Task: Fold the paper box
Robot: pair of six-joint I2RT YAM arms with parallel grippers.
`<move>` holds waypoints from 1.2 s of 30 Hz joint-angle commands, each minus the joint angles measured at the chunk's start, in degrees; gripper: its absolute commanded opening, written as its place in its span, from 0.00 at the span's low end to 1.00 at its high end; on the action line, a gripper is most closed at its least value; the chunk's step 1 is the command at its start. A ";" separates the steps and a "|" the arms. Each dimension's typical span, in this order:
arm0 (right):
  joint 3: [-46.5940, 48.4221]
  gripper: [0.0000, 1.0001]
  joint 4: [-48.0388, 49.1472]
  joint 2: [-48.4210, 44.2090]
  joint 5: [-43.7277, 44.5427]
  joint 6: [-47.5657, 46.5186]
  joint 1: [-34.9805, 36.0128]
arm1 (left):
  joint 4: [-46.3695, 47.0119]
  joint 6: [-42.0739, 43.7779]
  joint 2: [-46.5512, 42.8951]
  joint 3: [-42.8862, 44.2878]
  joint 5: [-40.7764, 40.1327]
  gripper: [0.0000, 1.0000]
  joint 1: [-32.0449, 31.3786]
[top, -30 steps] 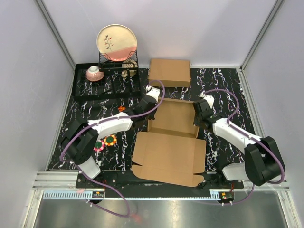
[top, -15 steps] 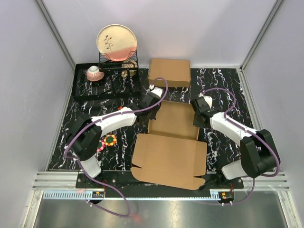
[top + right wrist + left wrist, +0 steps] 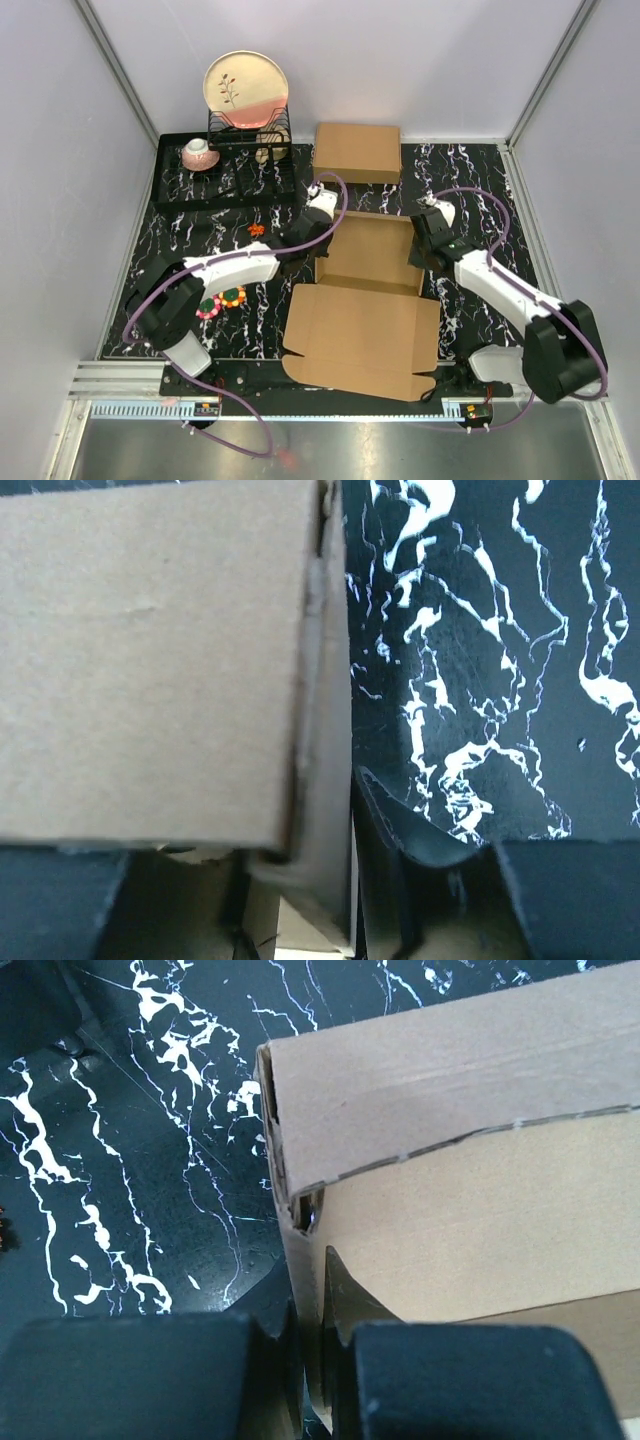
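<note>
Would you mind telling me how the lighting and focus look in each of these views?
Top external: even, soft light, sharp throughout. Left wrist: paper box and marbled table crisp; fingers of the left end effector dark, blurred. Right wrist: box wall soft, marbling sharper.

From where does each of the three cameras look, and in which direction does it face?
Top external: fixed above and behind the robot, facing down on the table; left arm and right arm reach the paper box.
Left wrist: on its arm, looks along the left fingers, which pinch a box wall near its corner.
Right wrist: on its arm, looks along the right fingers, a box wall between them.
Shared: all show box and table.
</note>
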 commanded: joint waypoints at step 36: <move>-19.94 0.72 35.41 -16.21 3.23 -2.75 0.98 | 100.16 29.40 2.98 -37.09 -27.41 0.63 -9.85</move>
